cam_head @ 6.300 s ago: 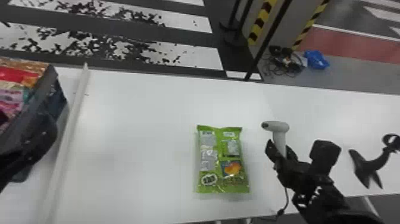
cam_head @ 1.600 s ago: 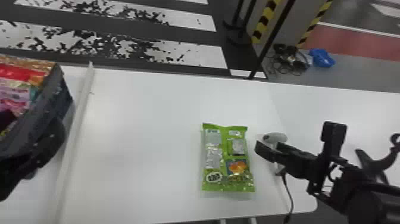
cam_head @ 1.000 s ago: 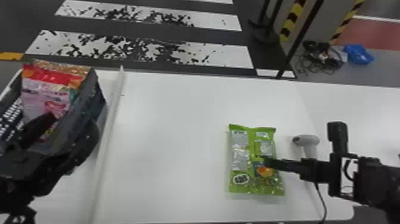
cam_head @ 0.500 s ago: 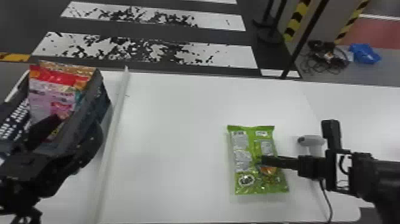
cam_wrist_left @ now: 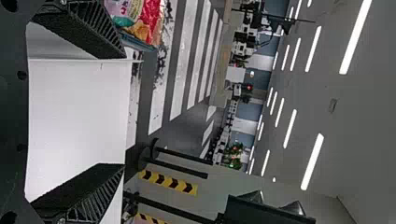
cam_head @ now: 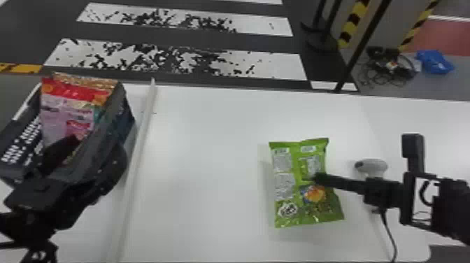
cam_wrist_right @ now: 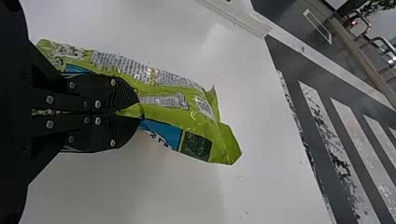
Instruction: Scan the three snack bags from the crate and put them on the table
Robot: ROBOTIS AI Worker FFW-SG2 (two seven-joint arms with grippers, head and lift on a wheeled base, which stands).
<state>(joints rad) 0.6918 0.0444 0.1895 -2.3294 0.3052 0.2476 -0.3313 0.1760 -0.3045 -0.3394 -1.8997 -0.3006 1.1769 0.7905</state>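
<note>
Precariously, the right gripper (cam_wrist_right: 139, 111) pinches a narrow fold of the green snack bag (cam_wrist_right: 203, 122), which could slip beyond its fingertips; the left gripper (cam_wrist_left: 124, 111) gapes.

From here I can see the right gripper (cam_head: 316, 179) with its two black fingers brought together, a ridge of shiny green wrapper nipped between the tips. That's the snack bag (cam_wrist_right: 201, 116) it has hold of — creased and puffy, one part tucked behind the right gripper (cam_wrist_right: 139, 110). Along the bag run white panels of small print (cam_wrist_right: 135, 67); a blue patch (cam_wrist_right: 163, 133) sits just beside the fingertips, next to a dark green square (cam_wrist_right: 196, 145). All around the bag spreads the white table (cam_wrist_right: 266, 186). Well apart from the bag there's a pale rail (cam_wrist_right: 238, 16) and, past the table, dark floor with scuffed white stripes (cam_wrist_right: 322, 123) — and some greenery (cam_wrist_right: 373, 5) farther off.
</note>
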